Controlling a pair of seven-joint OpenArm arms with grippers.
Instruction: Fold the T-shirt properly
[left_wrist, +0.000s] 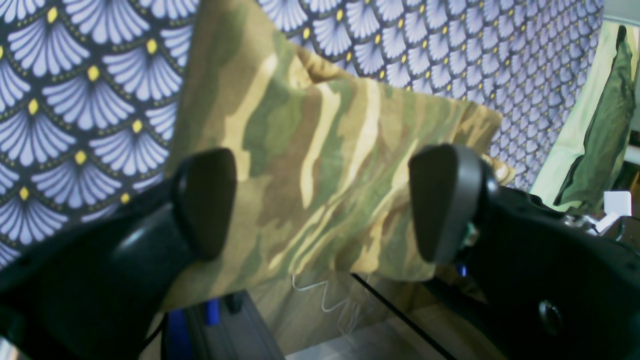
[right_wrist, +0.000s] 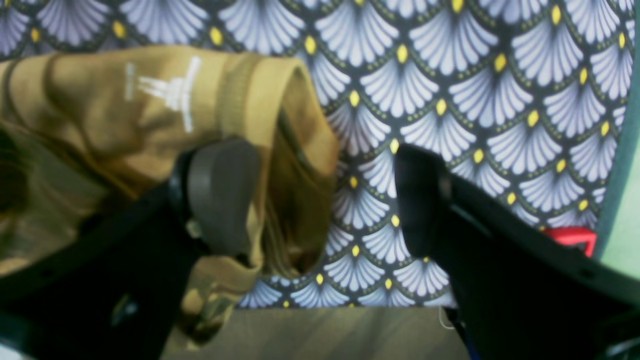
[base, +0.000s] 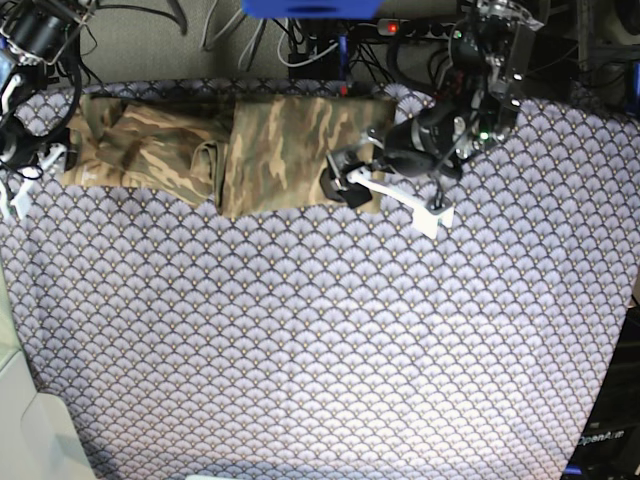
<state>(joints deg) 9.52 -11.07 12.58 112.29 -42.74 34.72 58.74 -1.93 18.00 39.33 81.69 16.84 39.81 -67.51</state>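
Camouflage cloth, the T-shirt (base: 225, 145), lies as a long folded band across the tablecloth (base: 320, 340) at about 11 to 12 o'clock in the base view, apparently part folded.

The risk, as I judge it, sits at both ends. The left gripper (left_wrist: 322, 202) has its fingers wide, with the shirt's edge lying between them but neither pad closed on it. If it shuts too shallow it may catch only the top layer, and the layers would slide apart on lifting. The right gripper (right_wrist: 325, 195) also stands wide open, one pad touching or just beside the tan collar (right_wrist: 250, 90) and the other over bare tablecloth. Closing there could pinch tablecloth along with shirt.

In the base view the left arm (base: 440, 130) reaches in from 1 o'clock, bent low, with its gripper at the band's right end. The right arm (base: 25, 60) is at 10 o'clock, at the left end.
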